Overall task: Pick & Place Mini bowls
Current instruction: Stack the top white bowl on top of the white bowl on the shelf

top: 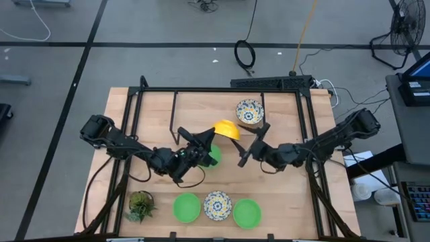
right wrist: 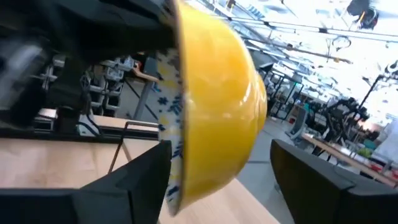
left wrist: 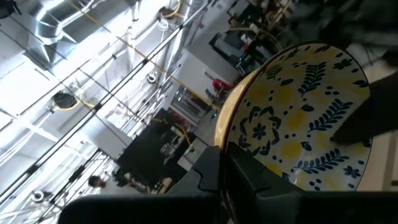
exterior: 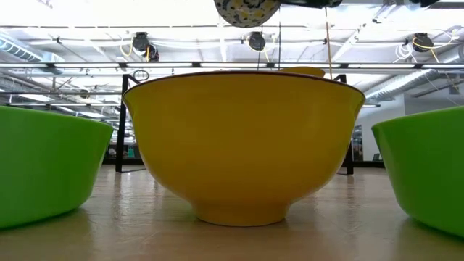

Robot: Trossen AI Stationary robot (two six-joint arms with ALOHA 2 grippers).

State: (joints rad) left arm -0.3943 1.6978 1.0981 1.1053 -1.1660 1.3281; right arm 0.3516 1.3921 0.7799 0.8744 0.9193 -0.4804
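Note:
A floral mini bowl with a yellow outside point(top: 226, 129) hangs tipped on its side above the table's middle, with my left gripper point(top: 207, 141) shut on it. Its patterned inside point(left wrist: 298, 118) faces my left wrist. My right gripper point(top: 252, 144) stands open just right of the bowl. Its fingers point(right wrist: 130, 180) flank the yellow outside point(right wrist: 217, 99) without clear touch. A green mini bowl point(top: 214, 156) sits on the table below my left gripper. Another floral bowl point(top: 248, 111) rests at the far side. Two green bowls point(top: 187, 207) point(top: 246, 213) and a floral one point(top: 218, 205) line the near edge. My left gripper holds the floral bowl by its rim point(left wrist: 225, 144), with one finger point(left wrist: 261, 183) lying on the patterned inside; the other finger is in plain view outside the bowl. It comes about level from the table's left. The bowl is lifted clear, tipped on its side.
A small potted plant point(top: 141, 205) stands at the near left. A black metal frame point(top: 222, 91) rings the wooden table. In the low view the near floral bowl's yellow outside point(exterior: 239, 145) fills the middle, between the two green bowls point(exterior: 43, 167) point(exterior: 428, 174).

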